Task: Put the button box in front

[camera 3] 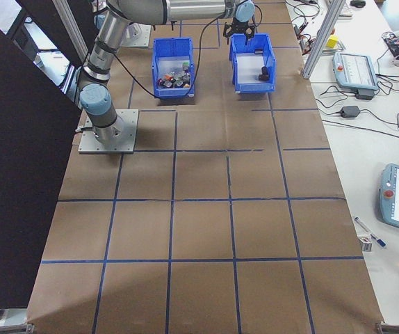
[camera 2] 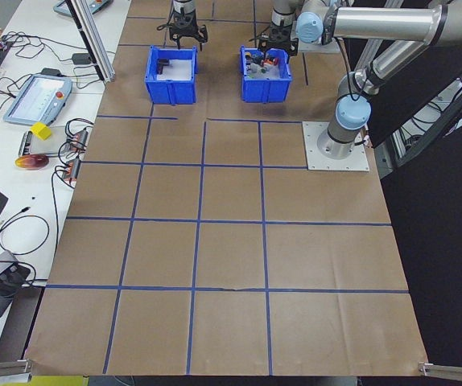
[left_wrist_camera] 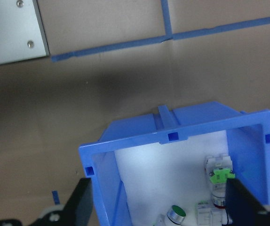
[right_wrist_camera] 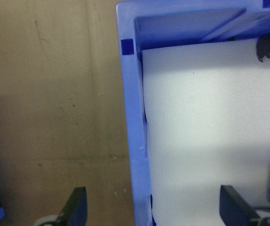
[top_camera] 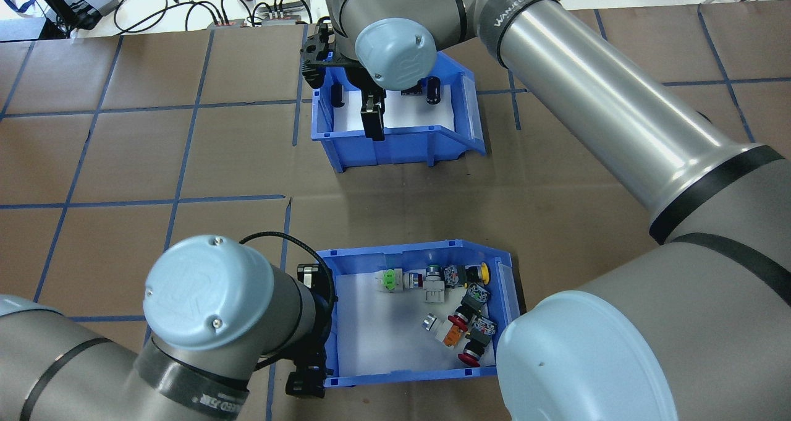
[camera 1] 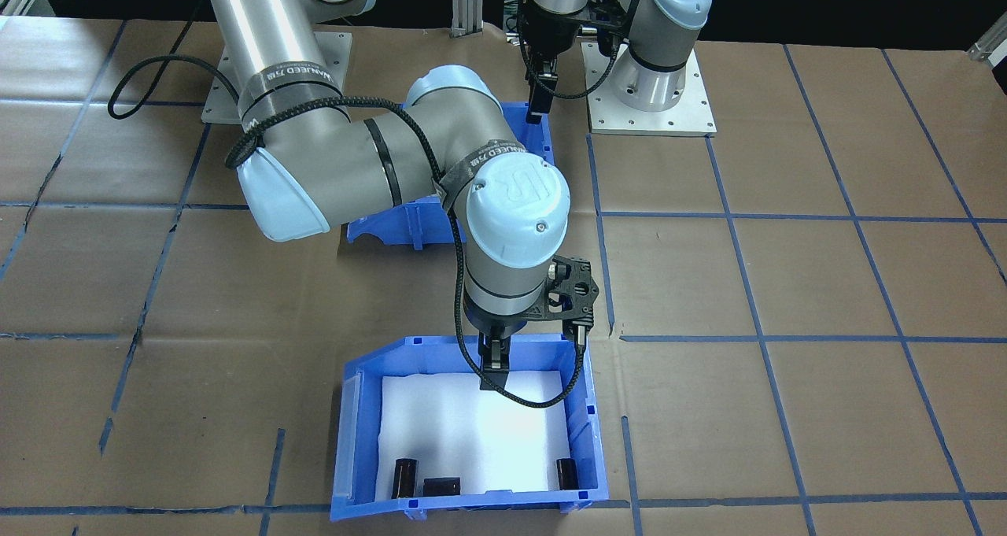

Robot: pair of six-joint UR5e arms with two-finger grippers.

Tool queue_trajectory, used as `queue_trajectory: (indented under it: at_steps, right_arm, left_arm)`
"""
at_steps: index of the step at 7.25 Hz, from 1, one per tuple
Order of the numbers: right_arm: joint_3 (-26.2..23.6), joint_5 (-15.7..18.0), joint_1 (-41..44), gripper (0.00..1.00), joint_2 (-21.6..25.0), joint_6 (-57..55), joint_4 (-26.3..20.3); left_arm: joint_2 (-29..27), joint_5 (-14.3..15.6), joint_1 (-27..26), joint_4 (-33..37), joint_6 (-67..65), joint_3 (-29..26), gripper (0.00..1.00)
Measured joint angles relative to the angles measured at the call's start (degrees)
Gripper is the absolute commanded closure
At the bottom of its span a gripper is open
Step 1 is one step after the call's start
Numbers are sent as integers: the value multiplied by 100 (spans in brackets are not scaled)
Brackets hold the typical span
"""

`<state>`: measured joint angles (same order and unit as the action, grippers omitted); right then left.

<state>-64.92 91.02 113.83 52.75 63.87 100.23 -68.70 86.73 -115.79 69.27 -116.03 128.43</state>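
In the front-facing view the right arm bends low across the middle of the table, and its wrist points straight down. The right gripper [camera 1: 493, 375] hangs over the back wall of the blue bin with black parts [camera 1: 586, 434], near the front edge of the table. The button box [camera 1: 535, 131] is mostly hidden behind this arm, near the robot's bases. The left gripper [camera 1: 541, 95] stands over its back corner. The table [camera 1: 787, 284] is covered with brown paper that carries a grid of blue tape lines [camera 1: 739, 260].

In the overhead view the right arm reaches far forward, and the left arm stays close to the robot, at the left wall of the button box. Inside the box, on white foam, lie push buttons [top_camera: 460, 313] with red, orange, green and yellow caps. Beyond the far edge of the table lie cables [top_camera: 185, 7].

In the left side view and the right side view both bins stand side by side at the far end of the table. A side bench carries a teach pendant [camera 2: 34, 96].

The left wrist view shows the fingers [left_wrist_camera: 83, 202] spread wide, with the left wall of the button box between them. The right wrist view shows the fingers [right_wrist_camera: 76, 207] also wide apart, one at each side of the other bin's wall and not touching it.
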Motion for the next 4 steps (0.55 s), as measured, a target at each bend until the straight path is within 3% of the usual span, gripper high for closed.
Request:
queue_trajectory:
  at_steps: [1, 3, 4]
  right_arm:
    - [-174, -6, -1, 5, -50, 1, 234]
    - [-389, -4, 14, 53, -145, -8, 539]
    - [-405, -2, 25, 70, -175, -6, 577]
  left_arm:
    - [-11, -4, -293, -132, -529, 92, 0]
    - [-251, 3, -582, -478, -1137, 231, 1]
    - [-521, 13, -735, -839, -1400, 265, 1]
